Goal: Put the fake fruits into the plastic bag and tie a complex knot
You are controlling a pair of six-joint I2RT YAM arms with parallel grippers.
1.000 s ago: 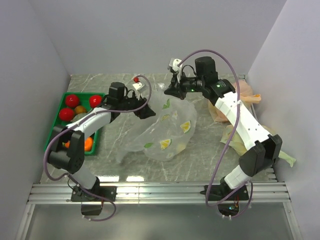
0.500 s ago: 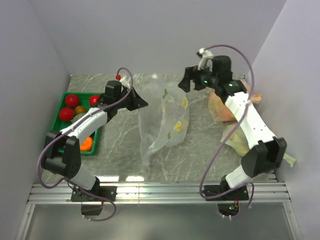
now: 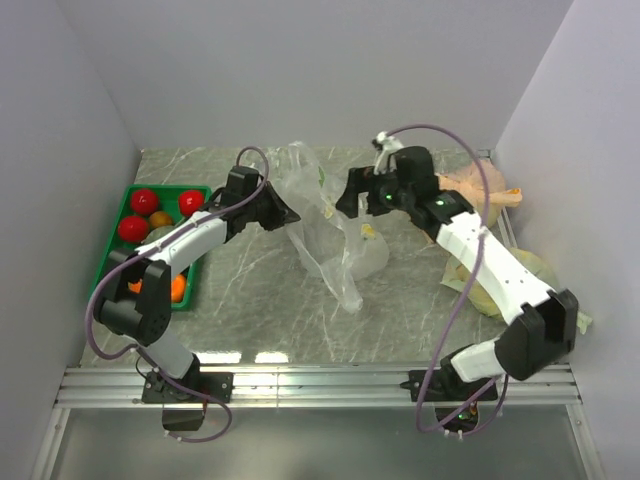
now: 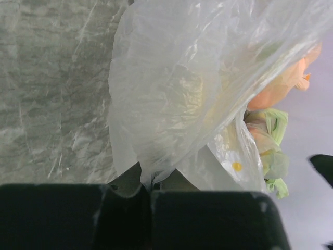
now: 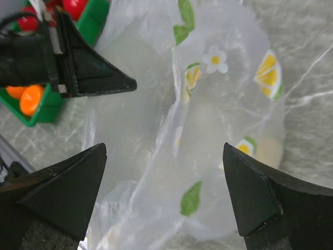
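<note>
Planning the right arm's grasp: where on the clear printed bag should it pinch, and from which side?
Probably the raised fold of the plastic bag, between the fingers of the open right gripper. Approach from the right arm's side, opposite the left gripper, which is shut on film. That fold stands up from the table; the lower part lies flat and limp, so it is harder to pinch.

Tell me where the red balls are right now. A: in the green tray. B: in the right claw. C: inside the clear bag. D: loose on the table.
A: the red balls lie in the green tray at the left, apart from the clear bag that the left claw pinches.
</note>
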